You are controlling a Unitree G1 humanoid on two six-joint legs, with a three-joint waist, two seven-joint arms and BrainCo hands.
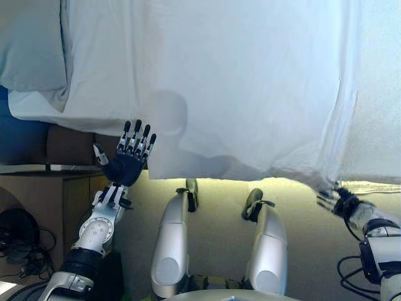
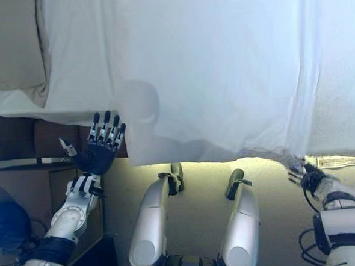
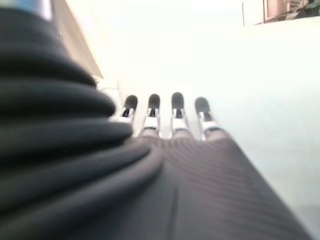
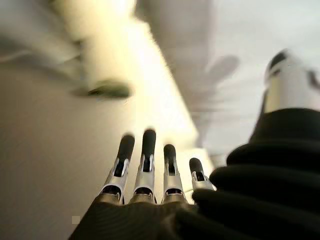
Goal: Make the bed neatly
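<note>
A white duvet (image 1: 219, 81) covers the bed and hangs over its near edge, with a long raised fold (image 1: 341, 94) running down its right side. A pale pillow (image 1: 31, 50) lies at the far left. My left hand (image 1: 125, 166) is open, fingers straight and spread, held up just below the duvet's hanging left edge and holding nothing; its fingers (image 3: 175, 112) point at the white cloth. My right hand (image 1: 335, 200) is open and empty at the lower right, just under the duvet's edge below the fold; its fingers (image 4: 145, 160) are straight.
A brown wooden bedside cabinet (image 1: 62, 194) stands at the left beside my left arm, with a blue object (image 1: 19, 138) above it. Brightly lit beige floor shows below the hanging duvet.
</note>
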